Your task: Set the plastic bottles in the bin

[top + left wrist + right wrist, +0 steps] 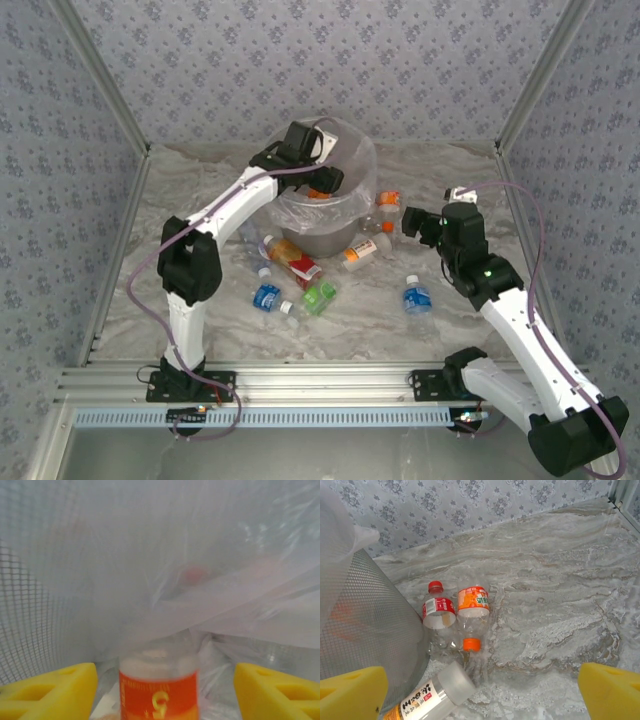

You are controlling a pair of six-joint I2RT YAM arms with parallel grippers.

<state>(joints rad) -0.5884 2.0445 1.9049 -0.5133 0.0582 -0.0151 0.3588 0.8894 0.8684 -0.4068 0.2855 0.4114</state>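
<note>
View from above: a round translucent bin (335, 238) lined with a clear plastic bag (150, 555) stands on a marbled desk (220, 170), towards its far side. The left arm reaches over the bin and the left tool (325, 182) hangs above its open mouth. On the left wrist camera its yellow fingers (55, 690) are spread wide, with an orange-labelled bottle (159, 692) upright between them; a gap shows on each side, so the bottle seems to be free of the tool, though the crumpled bag blurs the view. Just right of the bin, the right tool (412, 222) is poised above the desk, released, its fingers (612, 692) far apart with nothing between them. Below it, against the foot of the bin, three bottles lie on the desk: a red-capped bottle (439, 614) touching the bin wall, an orange-capped bottle (472, 611) just beside that, and a white-capped bottle (434, 696) nearer the camera. In front of the bin more bottles lie scattered, among them a green-labelled bottle (320, 297) and a blue-labelled bottle (266, 296); another blue one (416, 297) lies front-right of the bin, apart from the rest.
</note>
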